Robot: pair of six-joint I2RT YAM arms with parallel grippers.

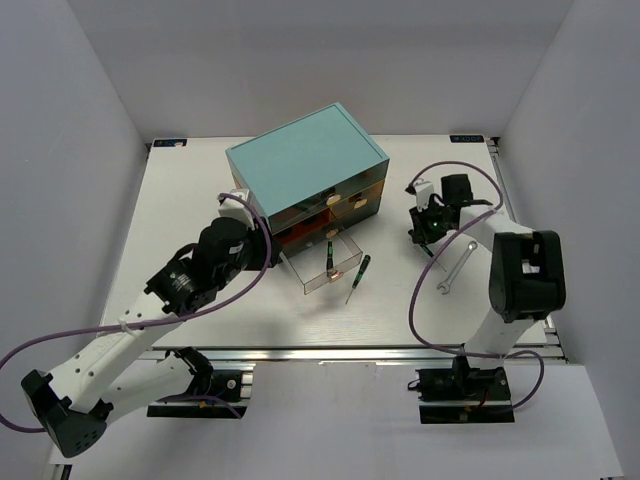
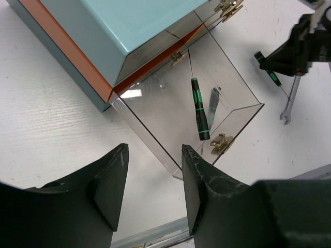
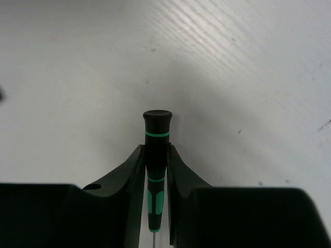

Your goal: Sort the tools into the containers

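The chest with the teal top point(image 1: 305, 160) stands mid-table with one clear drawer point(image 1: 318, 285) pulled out toward me. One dark green-black screwdriver point(image 1: 329, 256) lies inside it, also in the left wrist view point(image 2: 199, 109). A second screwdriver point(image 1: 357, 279) lies on the table just right of the drawer. My right gripper point(image 1: 424, 232) is shut on a third screwdriver point(image 3: 157, 122), just above the table right of the chest. The silver wrench point(image 1: 458, 268) lies beside it. My left gripper point(image 2: 154, 153) is open and empty, left of the drawer.
The chest's other drawers point(image 1: 356, 204) are shut, their cream knobs facing me. White walls close in the table point(image 1: 200, 300) on three sides. Purple cables point(image 1: 430, 300) loop over the table by both arms. The metal rail point(image 1: 340, 355) runs along the near edge.
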